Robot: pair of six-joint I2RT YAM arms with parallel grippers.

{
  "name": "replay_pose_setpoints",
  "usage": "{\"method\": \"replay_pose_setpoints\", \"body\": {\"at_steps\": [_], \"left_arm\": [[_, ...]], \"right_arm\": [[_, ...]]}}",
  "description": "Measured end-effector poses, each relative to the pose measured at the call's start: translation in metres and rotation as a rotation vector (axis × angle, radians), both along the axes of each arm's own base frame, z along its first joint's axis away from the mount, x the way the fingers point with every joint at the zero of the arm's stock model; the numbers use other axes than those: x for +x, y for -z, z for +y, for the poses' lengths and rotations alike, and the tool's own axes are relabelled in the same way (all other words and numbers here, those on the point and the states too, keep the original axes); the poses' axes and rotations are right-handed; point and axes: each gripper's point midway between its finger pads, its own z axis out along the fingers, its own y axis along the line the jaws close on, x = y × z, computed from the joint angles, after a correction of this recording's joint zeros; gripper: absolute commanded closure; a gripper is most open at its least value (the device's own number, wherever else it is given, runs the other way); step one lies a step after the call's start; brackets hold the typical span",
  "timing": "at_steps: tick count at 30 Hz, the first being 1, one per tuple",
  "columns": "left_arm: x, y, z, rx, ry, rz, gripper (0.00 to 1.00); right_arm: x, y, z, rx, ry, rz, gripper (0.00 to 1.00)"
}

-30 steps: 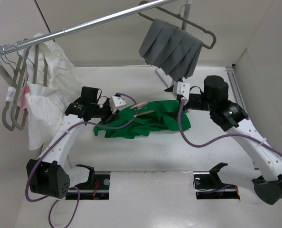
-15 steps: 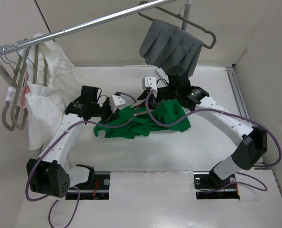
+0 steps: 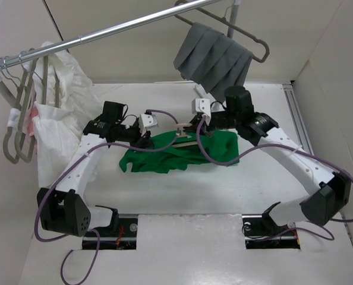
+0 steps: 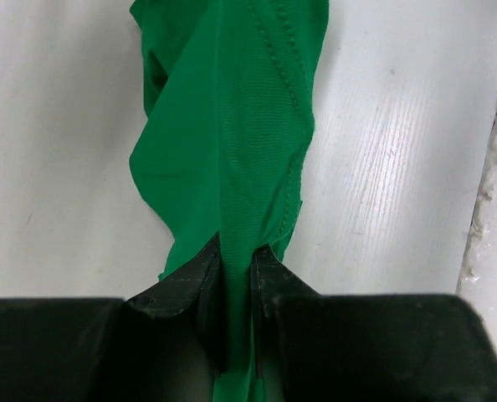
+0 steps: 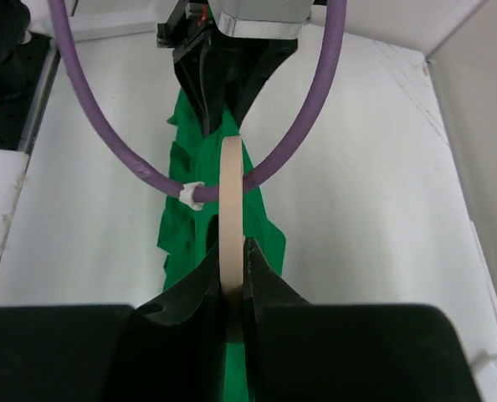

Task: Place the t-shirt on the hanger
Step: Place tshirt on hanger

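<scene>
The t-shirt (image 3: pixel 158 157) lay bunched on the table (image 3: pixel 224 190) with its long axis left-to-right, the left hand (image 4: pixel 236 260) pinched on a fold of it (clear only in the left wrist view), while the right hand (image 5: pixel 230 260) — further right a second earlier — gripped the hanger (image 5: pixel 230 193) edge-on above the cloth.

White arms (image 3: pixel 78 175), black joints (image 3: pixel 242 102), purple cables (image 5: pixel 335 42)

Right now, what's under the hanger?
The green t-shirt, bunched on the white table, lies below the beige hanger, which the right gripper pinches. The cloth directly beneath is covered, so contact can't be told.
</scene>
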Motion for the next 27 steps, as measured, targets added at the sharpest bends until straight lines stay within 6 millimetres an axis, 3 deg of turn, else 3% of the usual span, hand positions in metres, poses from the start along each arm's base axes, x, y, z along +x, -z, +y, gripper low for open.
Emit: {"method": "replay_pose_setpoints", "body": {"at_steps": [7, 12, 15, 20, 27], "left_arm": [[0.009, -0.003, -0.006, -0.022, 0.027, 0.018, 0.97], [0.021, -0.003, 0.003, 0.020, -0.020, 0.003, 0.54], [0.029, -0.003, 0.016, 0.039, -0.066, 0.000, 0.41], [0.020, -0.022, 0.008, -0.013, 0.012, -0.027, 0.29], [-0.004, -0.075, -0.035, -0.106, 0.167, -0.091, 0.24]], "right_arm": [[-0.001, -0.009, -0.047, -0.034, 0.093, -0.003, 1.00], [-0.008, -0.002, -0.055, -0.068, 0.091, 0.019, 1.00], [-0.013, 0.007, -0.060, -0.103, 0.103, 0.067, 1.00], [-0.016, 0.017, -0.046, -0.126, 0.098, 0.099, 1.00], [-0.003, 0.047, 0.001, -0.183, 0.063, 0.182, 1.00]]}}
